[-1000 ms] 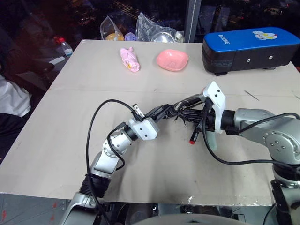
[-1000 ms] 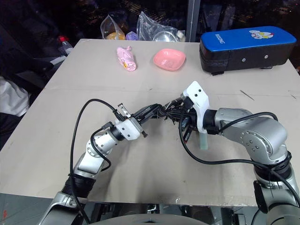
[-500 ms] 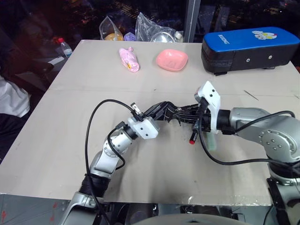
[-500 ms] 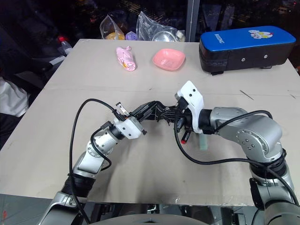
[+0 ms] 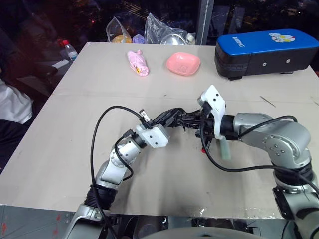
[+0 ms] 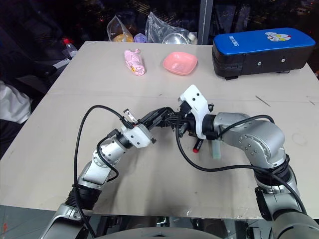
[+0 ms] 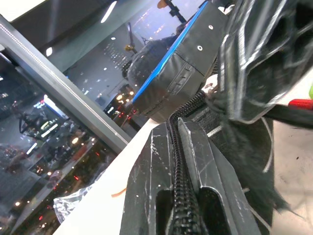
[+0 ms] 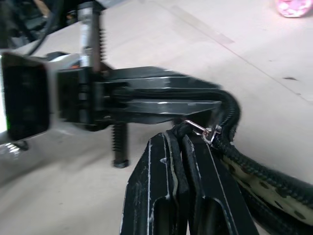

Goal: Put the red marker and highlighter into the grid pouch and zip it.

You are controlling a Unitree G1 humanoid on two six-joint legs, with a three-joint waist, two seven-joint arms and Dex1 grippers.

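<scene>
The grid pouch (image 5: 182, 121) hangs bunched between the two sets of jaws above the middle of the beige worktop (image 5: 60, 149). It is black fabric crossed by thin white grid lines, crumpled and folded so that its flat shape is lost. Its black zipper teeth run along the edge straight into the left jaws.

The left gripper (image 5: 167, 119) is clamped tight on that zipper edge; in the left wrist view the two black fingers (image 7: 146, 196) press together with the zipper track (image 7: 183, 191) caught between them. The right gripper (image 6: 180, 124) meets the pouch from the opposite side, its jaws closed on a black cord at the small metal clasp of the zipper pull (image 8: 205, 131), just past the left jaws' tips.

The red marker (image 5: 203, 148) lies on the worktop just below the right jaws, with only its red end peeking out. The highlighter (image 5: 225, 149), pale green and flat-sided, lies beside it, partly under the right forearm.

Well beyond both jaws, at the far edge, stand a blue-and-black case (image 5: 266, 52), a pink dish (image 5: 183, 63) and a pink wrapped item (image 5: 138, 63).
</scene>
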